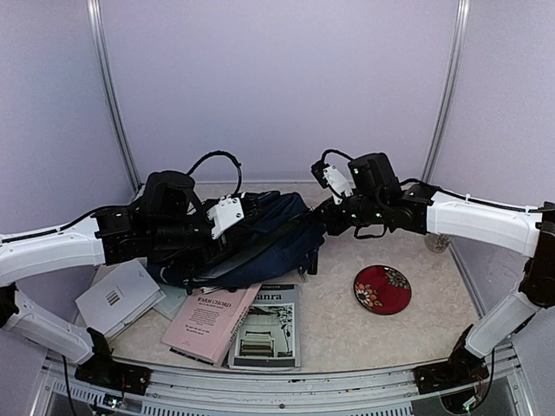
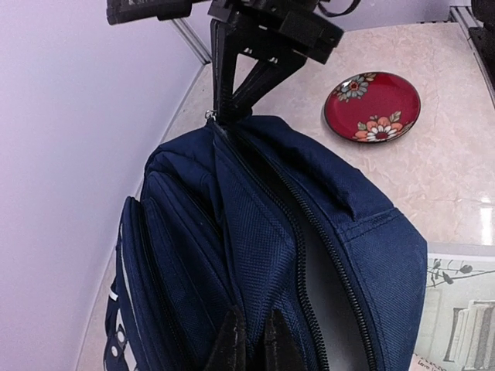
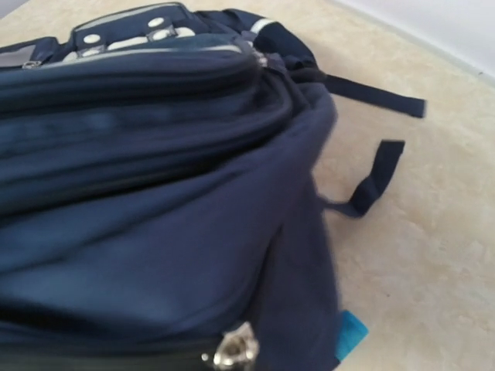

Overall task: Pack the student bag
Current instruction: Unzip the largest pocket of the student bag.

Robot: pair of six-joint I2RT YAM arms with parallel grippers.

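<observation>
The student bag (image 1: 269, 234) is a navy backpack lying on its side in the middle of the table between both arms. My left gripper (image 2: 255, 323) is shut on a fold of the bag's fabric beside the open main zipper (image 2: 332, 270). In the left wrist view my right gripper (image 2: 220, 108) comes down with its fingers pressed together on the far end of the bag, at the zipper's end. In the right wrist view the bag (image 3: 155, 193) fills the frame, blurred, with a metal zipper pull (image 3: 233, 352) at the bottom edge. My right fingertips are hidden there.
A red flowered plate (image 1: 382, 289) lies to the right of the bag. In front of the bag are a pink book (image 1: 212, 322), a grey booklet (image 1: 269, 328) and a white box (image 1: 120, 297). Loose bag straps (image 3: 371, 182) trail on the table. Walls close in the back and sides.
</observation>
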